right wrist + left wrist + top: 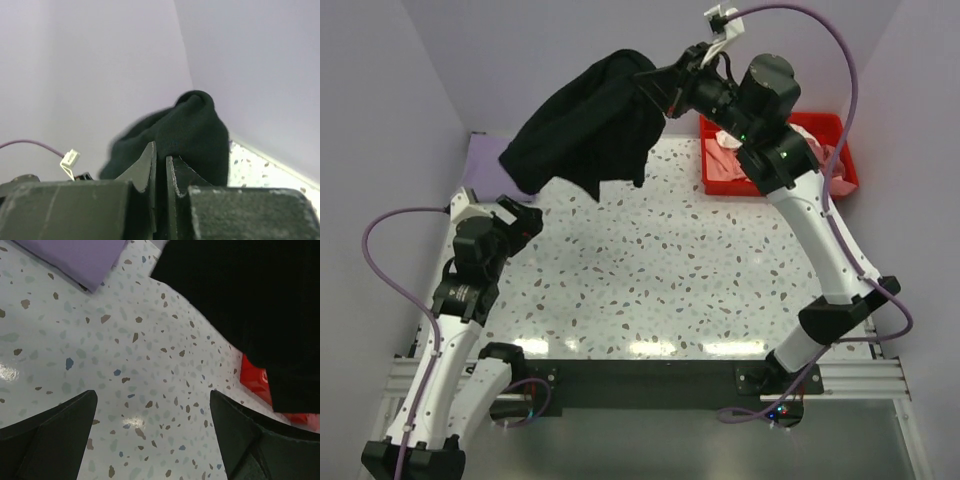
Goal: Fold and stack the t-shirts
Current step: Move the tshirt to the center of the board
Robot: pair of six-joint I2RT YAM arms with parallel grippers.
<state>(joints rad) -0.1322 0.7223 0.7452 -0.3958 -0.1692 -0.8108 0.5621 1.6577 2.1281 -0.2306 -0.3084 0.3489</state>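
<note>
Black and spread wide, the left gripper (517, 216) hangs well above the speckled table (660, 260) and holds nothing. Its two fingers (55, 435) stand far apart in the left wrist view, with only bare tabletop between them. Beyond it and to its left a lavender shirt (480, 160) lies flat on the table, well apart from the fingers; one folded corner of it shows in the wrist view (75, 257).

Beyond the same gripper and to its right, the black shirt (585, 125) hangs bunched in the air, its lower folds drooping close above that gripper but not touching it. The hem hangs clear of the table. In the left wrist view it fills the upper right (250, 300).

The right gripper (655, 90) is raised high at the far side and pinches the upper right edge of the black shirt. In its own view its jaws are pressed nearly together (161, 155), with the dark cloth (192, 130) heaped just past the tips.

To the right of that gripper, below its arm, a red tray (845, 150) sits on the table holding pale pink and white cloth (725, 160).

Count: two grippers, one black shirt, one lavender shirt, one tray. The number of pieces in the tray cannot be told.
</note>
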